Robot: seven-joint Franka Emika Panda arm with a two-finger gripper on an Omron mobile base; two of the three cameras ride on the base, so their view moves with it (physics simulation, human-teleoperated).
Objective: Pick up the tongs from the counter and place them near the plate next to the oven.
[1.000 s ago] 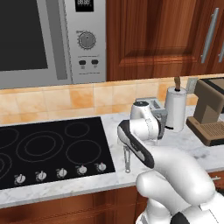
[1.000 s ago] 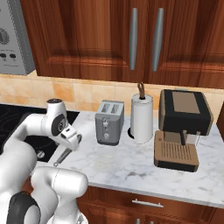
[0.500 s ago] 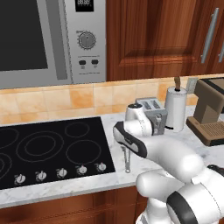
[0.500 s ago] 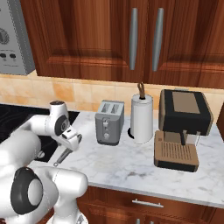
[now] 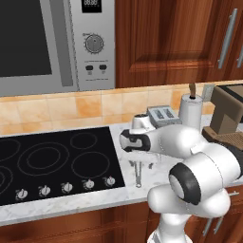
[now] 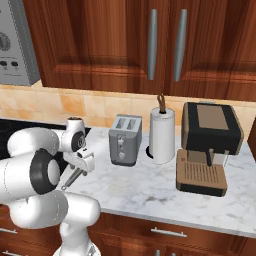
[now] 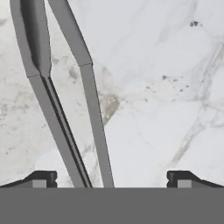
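Note:
The slim silver tongs (image 7: pixel 57 109) lie on the white-grey marble counter (image 7: pixel 157 109), their two arms spreading apart toward the top of the hand view. My gripper (image 7: pixel 111 178) hangs open right above them, with the arms running between the two fingertips (image 7: pixel 43 177) and nearer the left one. In the left base view the tongs (image 5: pixel 138 173) lie just right of the cooktop under my gripper (image 5: pixel 141 161). The right base view has the tongs (image 6: pixel 73 178) poking out below my gripper (image 6: pixel 81 164). The plate is out of view.
The black glass cooktop (image 5: pixel 57 161) borders the tongs on the left, below a steel oven (image 5: pixel 57 42). A toaster (image 6: pixel 125 140), a paper-towel roll (image 6: pixel 162 135) and a coffee machine (image 6: pixel 207 145) stand along the back of the counter (image 6: pixel 145 187).
The hand has come down and slightly left, closer over the tongs, and the arm's elbow has swung forward. The tongs have not moved.

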